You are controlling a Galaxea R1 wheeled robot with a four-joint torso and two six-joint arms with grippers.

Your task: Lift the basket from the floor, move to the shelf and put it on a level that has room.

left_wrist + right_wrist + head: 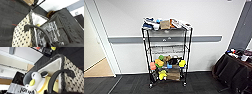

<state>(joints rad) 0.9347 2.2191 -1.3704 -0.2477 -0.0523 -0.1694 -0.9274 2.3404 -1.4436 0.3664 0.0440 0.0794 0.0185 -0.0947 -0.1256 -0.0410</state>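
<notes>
The basket (pixel 21 36) is right in front of my left wrist camera: beige woven wall, white lining, a dark curved handle (pixel 37 28) arching over it. The right wrist view has the same basket (pixel 73 79) close up, its handle (pixel 58 75) over a grey-and-white penguin plush (pixel 35 80) with yellow parts. Each handle runs into dark gripper parts at the picture's edge, left gripper (pixel 50 44) and right gripper (pixel 46 92); their grip is hidden. The shelf (pixel 144 50) stands straight ahead against the wall. Its level (pixel 167 52), second from the top, is a bare wire grid.
The top tier (pixel 166 24) carries boxes and blue cloth; colourful toys (pixel 164 62) and a brown box (pixel 173 74) sit lower. Dark carpet floor (pixel 134 86) lies before the rack. A doorway to wooden flooring (pixel 99 70) is left, a dark draped table (pixel 234 70) right.
</notes>
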